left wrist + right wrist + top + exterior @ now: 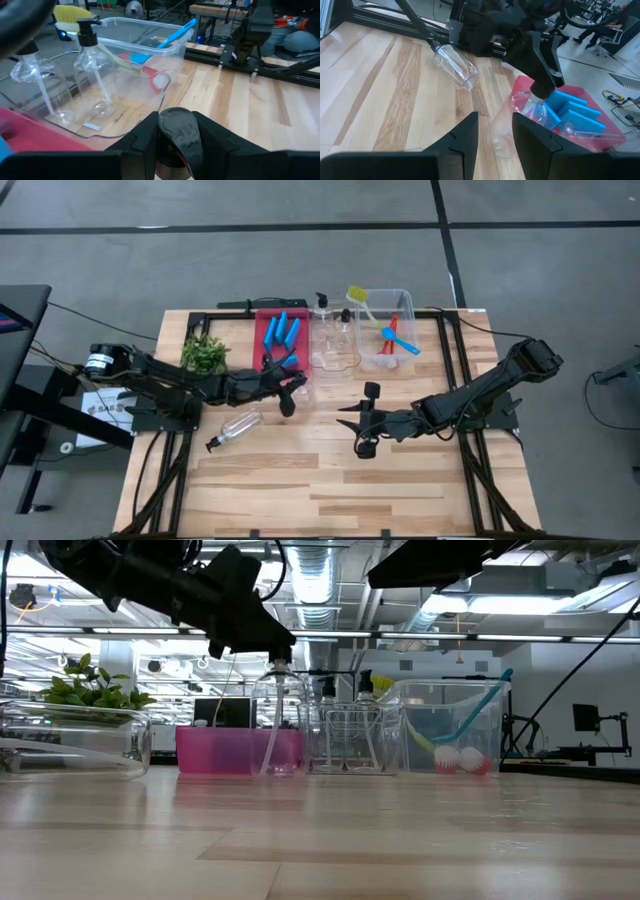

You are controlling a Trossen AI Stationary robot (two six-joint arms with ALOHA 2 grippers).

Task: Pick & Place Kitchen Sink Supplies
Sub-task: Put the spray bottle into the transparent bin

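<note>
Now gripping a pump bottle by its top, with the middle bin as the likely drop spot.

Farthest left, a spare clear bottle (240,424) lies on its side on the surface, not yet dealt with. My left pincer (290,392) is clamped on the black pump top of an upright clear bottle (278,725), which seems to stand on the surface just near of the red tray (268,315) holding the blue sponges (283,333). To its right, the clear middle bin (335,370) already holds pump bottles (325,315), so I judge the next move is a straight lift, clearing the bin wall before lowering. Beyond is the brush bin (405,295). My right pincer (366,420) waits mid-surface, fingers apart, empty.
</note>
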